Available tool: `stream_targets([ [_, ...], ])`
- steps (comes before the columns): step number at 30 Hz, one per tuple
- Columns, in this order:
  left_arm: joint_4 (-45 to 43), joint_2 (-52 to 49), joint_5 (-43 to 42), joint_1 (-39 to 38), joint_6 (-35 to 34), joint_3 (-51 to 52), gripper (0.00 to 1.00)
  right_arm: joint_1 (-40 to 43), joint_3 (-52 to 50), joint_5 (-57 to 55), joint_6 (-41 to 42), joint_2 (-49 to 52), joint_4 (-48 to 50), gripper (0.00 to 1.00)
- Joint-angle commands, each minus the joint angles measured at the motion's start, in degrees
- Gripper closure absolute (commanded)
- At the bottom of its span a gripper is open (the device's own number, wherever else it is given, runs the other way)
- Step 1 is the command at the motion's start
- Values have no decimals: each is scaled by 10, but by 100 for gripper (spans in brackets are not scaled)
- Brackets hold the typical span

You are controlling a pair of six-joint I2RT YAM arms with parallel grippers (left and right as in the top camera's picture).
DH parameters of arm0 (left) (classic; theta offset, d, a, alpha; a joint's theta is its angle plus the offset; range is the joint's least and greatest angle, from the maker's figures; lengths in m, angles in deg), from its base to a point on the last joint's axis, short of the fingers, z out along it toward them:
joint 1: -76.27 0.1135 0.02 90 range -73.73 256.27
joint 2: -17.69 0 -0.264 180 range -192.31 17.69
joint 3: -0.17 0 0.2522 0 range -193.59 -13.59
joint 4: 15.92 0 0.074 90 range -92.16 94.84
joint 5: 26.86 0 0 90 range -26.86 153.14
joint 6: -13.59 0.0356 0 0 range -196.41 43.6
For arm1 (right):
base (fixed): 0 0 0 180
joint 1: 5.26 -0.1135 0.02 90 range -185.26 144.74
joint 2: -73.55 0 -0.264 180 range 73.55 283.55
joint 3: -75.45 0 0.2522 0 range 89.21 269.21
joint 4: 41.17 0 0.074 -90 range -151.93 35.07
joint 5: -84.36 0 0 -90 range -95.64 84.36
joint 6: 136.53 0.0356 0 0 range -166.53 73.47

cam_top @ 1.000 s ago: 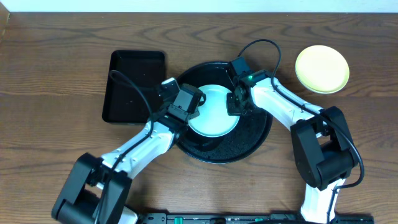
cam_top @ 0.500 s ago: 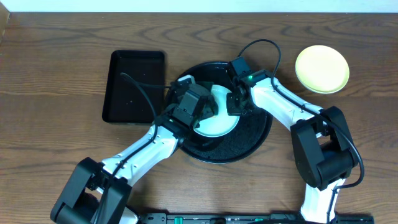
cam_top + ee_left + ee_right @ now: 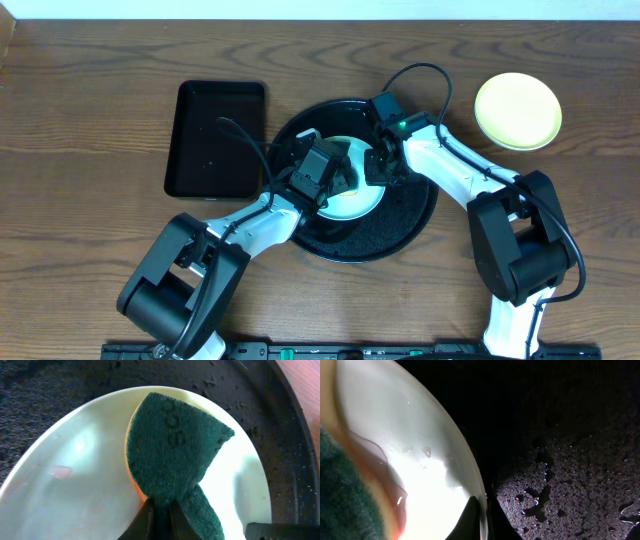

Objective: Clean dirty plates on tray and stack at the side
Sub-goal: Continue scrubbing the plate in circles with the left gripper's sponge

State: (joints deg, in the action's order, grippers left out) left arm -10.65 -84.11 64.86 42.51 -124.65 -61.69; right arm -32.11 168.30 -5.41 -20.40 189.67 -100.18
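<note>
A pale mint-green plate (image 3: pixel 362 200) lies in the round black tray (image 3: pixel 405 225). My left gripper (image 3: pixel 340 182) hovers over it, shut on a dark green scouring sponge (image 3: pixel 172 455) with an orange underside. The sponge is pressed flat on the plate's inside (image 3: pixel 75 475). My right gripper (image 3: pixel 376 170) is shut on the plate's right rim, one finger inside and one outside (image 3: pixel 482 520). The wet plate (image 3: pixel 420 460) fills the left of the right wrist view, and the sponge (image 3: pixel 340 495) shows at its edge. A yellow plate (image 3: pixel 517 110) sits on the bare wood at the far right.
A rectangular black tray (image 3: pixel 215 140) lies just left of the round one. The round tray's rough floor (image 3: pixel 570 460) is dotted with water drops. Both arms cross over the round tray, with cables looping above them.
My left arm has swung right, bringing the sponge from the plate's left edge onto its middle. The right gripper and the plate have stayed in place.
</note>
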Motion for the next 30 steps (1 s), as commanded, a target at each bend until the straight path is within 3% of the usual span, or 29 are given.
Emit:
stream_targets([
  [1,29,-22,27,-2,-3,6,92,1,-4,-19,-5,19,-9,99],
  [10,131,-7,156,3,-3,5,93,1,-4,-26,-5,19,-11,99],
  [21,228,112,246,24,-3,4,93,1,-4,-28,-5,19,-15,99],
  [30,247,192,227,25,-3,5,93,1,-4,-31,-10,19,-17,99],
])
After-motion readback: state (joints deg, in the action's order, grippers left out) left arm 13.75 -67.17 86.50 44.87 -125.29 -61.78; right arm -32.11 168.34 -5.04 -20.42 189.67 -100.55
